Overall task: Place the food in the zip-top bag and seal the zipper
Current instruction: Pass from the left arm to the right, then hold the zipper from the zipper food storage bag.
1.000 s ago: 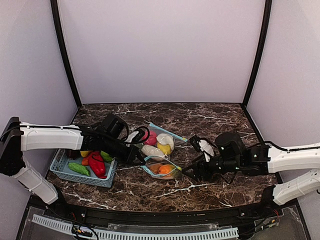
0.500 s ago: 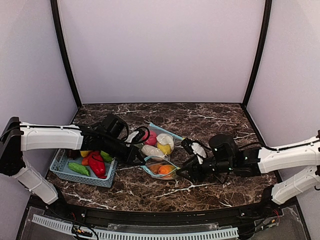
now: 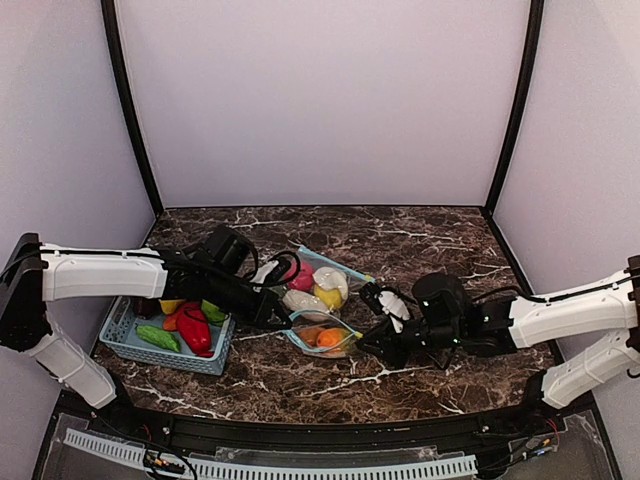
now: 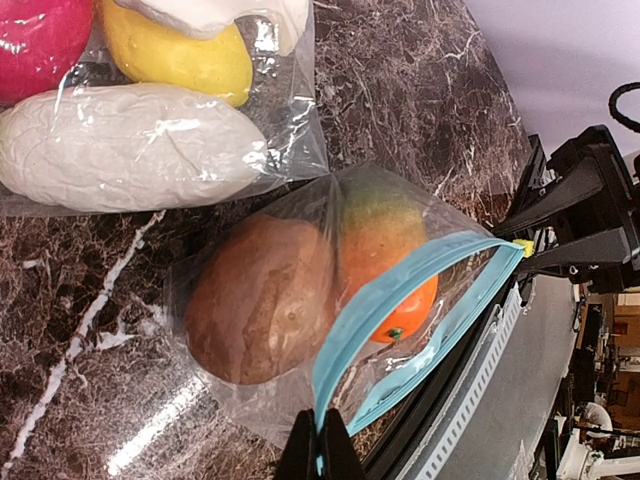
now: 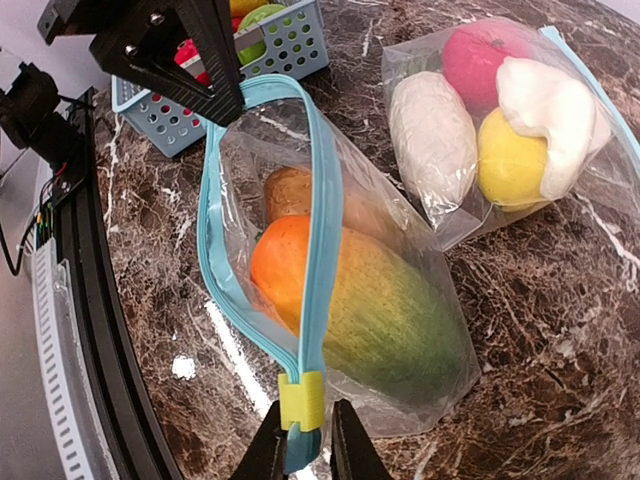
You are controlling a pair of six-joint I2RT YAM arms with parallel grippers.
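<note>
**Bag mouth open, pinched at both ends**

Setting: dark brown marble counter (image 3: pixel 420 235), white veins, pale lilac walls (image 3: pixel 320 100) on three sides.

Left near corner: teal lattice basket (image 3: pixel 160 357). A red pepper (image 3: pixel 193 328) and a green vegetable (image 3: pixel 157 337) lie in it, with orange and yellow bits behind them, too small to name.

The left arm crosses above the basket toward the counter's middle. The left gripper (image 4: pixel 322 440) is closed tight, its fingers pressed together on the left end of the teal zipper (image 5: pixel 322 230).

Middle of counter, somewhat toward the near edge: the zip-top bag (image 3: pixel 322 338), clear plastic, lying on its side. The two zipper tracks are parted in a long loop, so the mouth is open. Inside are a brown potato (image 4: pixel 262 300) and an orange-and-green fruit (image 5: pixel 370 300), touching each other, the fruit nearer the mouth.

Just behind it, toward the back edge: a second bag (image 3: pixel 318 282), and the plastic of the two appears to meet. It holds a pink fruit (image 5: pixel 480 55), a cream-white ribbed piece (image 5: pixel 432 140), a yellow fruit (image 5: pixel 512 160) and a white piece (image 5: pixel 545 100) draped over the yellow one.

Right end of the zipper: a yellow slider (image 5: pixel 302 400) sits where the tracks join. The right gripper (image 5: pixel 303 455) is drawn narrow, with the zipper tab just past the slider held between its fingers. The right arm reaches in from the right edge.
</note>
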